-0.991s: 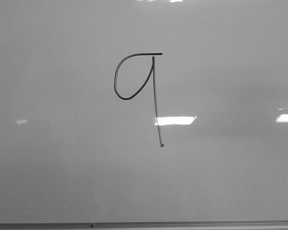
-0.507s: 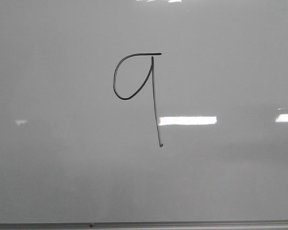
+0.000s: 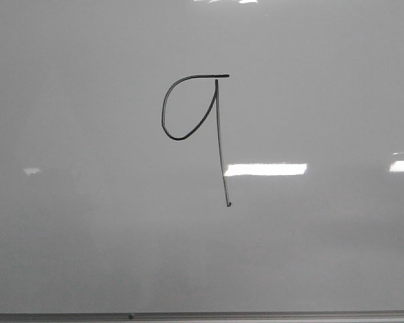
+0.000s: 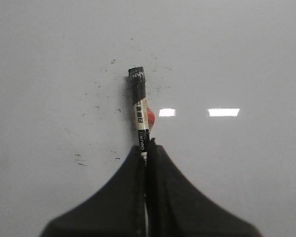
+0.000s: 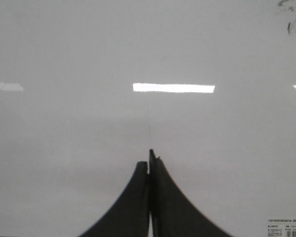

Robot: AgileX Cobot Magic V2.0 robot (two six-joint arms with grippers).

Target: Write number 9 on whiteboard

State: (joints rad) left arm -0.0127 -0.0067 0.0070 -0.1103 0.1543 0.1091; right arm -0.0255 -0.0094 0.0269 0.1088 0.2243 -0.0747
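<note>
- The whiteboard (image 3: pixel 87 235) fills the front view; its thin grey frame edge runs along the bottom of that view, and bare board surface lies open on every side of the drawn figure.
- The number 9 (image 3: pixel 219 134) sits slightly above the centre of the board, well apart from the frame edge.
- Its loop lies to the left of the stem under a flat top stroke. The long axis is the straight tail, which runs downward with a slight lean to the right and ends in a small hook.
- A bright rectangular reflection (image 3: pixel 266 169) lies just beside the lower tail, on its right.
- Left end effector (image 4: pixel 147 148): fingers pressed together, with nothing between them. A marker appears upright beyond the fingertips, black end up. Whether that end touches the surface cannot be determined from this view.
- Small dark specks (image 4: pixel 96 106) are scattered on the board around the marker.
- Right end effector (image 5: pixel 150 160): fingers pressed together with nothing between them, pointed at bare board.
</note>
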